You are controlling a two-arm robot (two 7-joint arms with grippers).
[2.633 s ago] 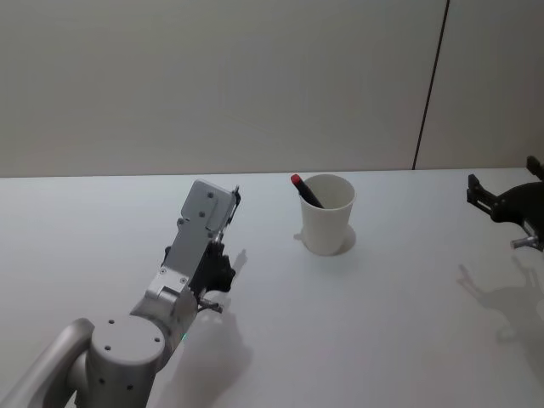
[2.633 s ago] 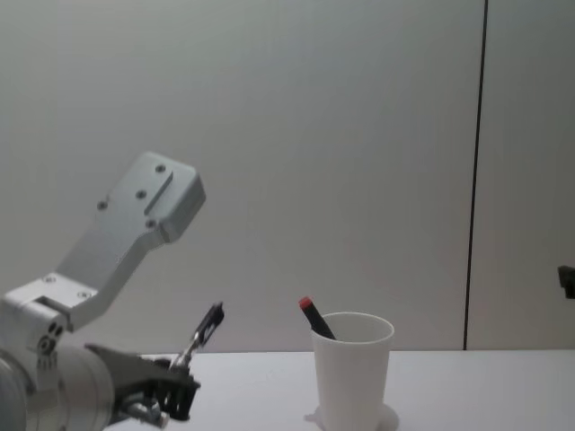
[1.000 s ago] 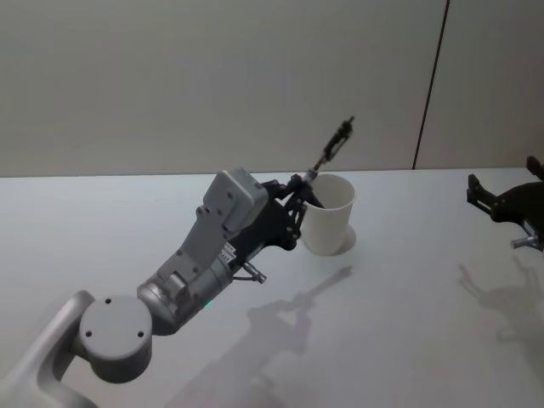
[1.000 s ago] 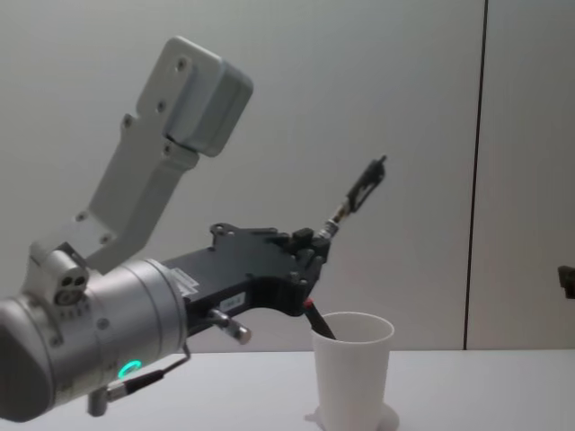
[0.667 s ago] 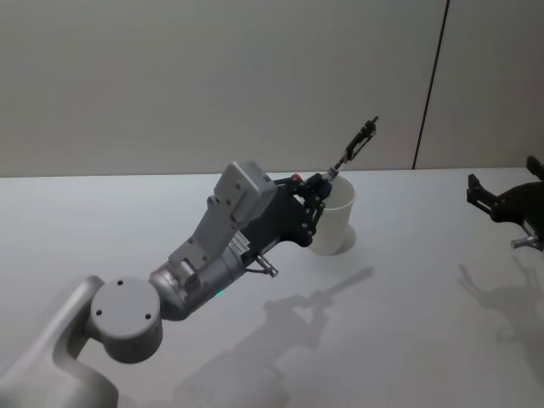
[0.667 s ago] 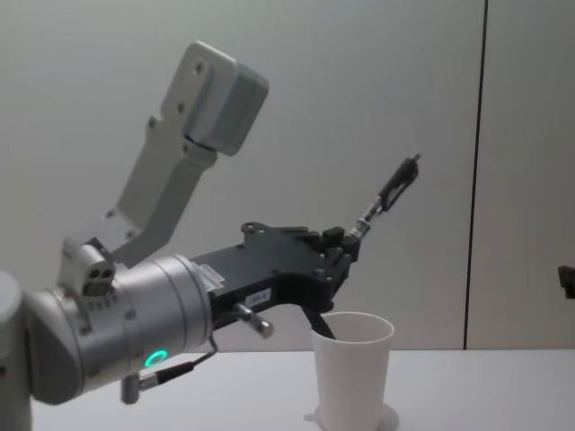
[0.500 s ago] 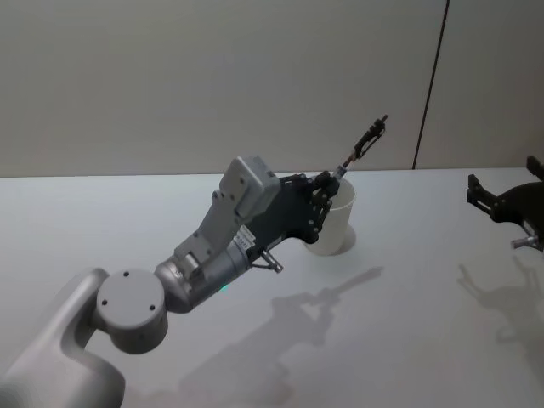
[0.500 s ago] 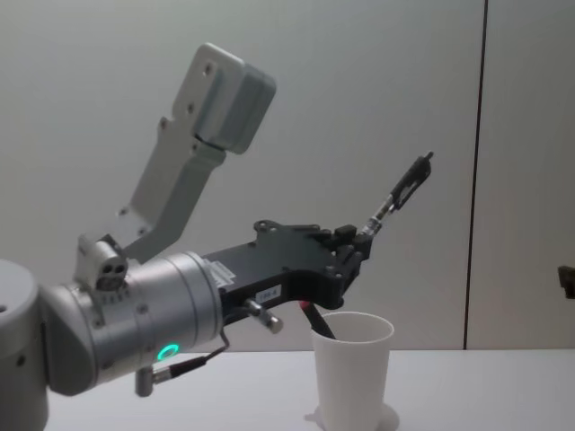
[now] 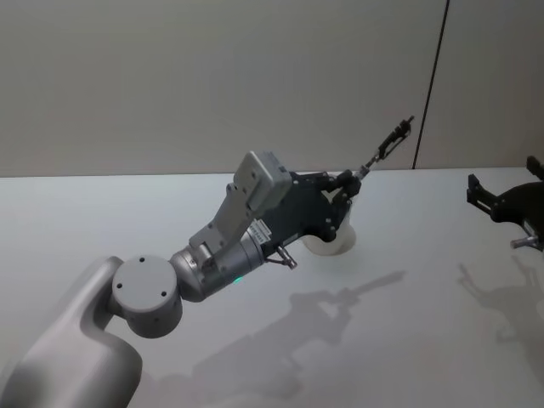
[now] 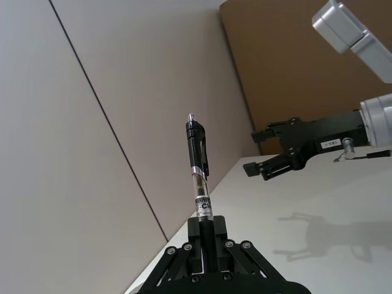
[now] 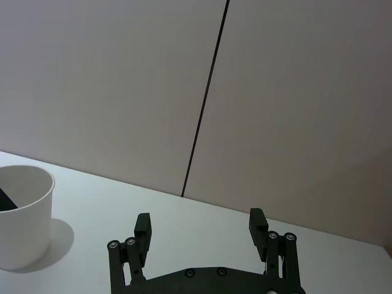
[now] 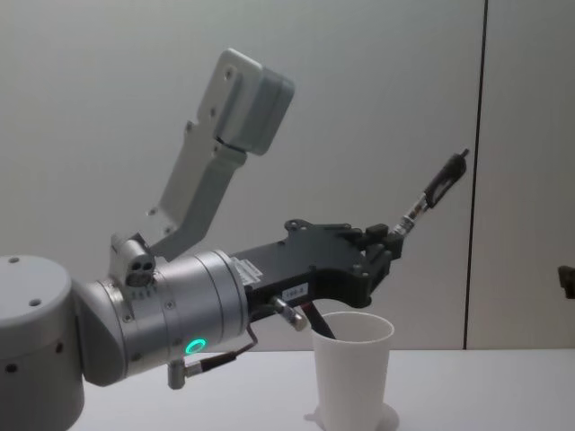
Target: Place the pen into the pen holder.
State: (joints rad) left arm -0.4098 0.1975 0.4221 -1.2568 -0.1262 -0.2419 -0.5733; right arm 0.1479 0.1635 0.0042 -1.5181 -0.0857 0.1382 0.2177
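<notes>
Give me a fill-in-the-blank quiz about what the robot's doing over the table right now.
The left gripper is shut on a ___. It holds this tilted above the white paper ___. The right gripper, off at the robot's right side, has its fingers ___.
Missing words: pen; cup; open.

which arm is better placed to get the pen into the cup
Left. The left hand is shut on the pen, close above the white cup. The right hand is open, empty, and off to the cup's right side.
</notes>
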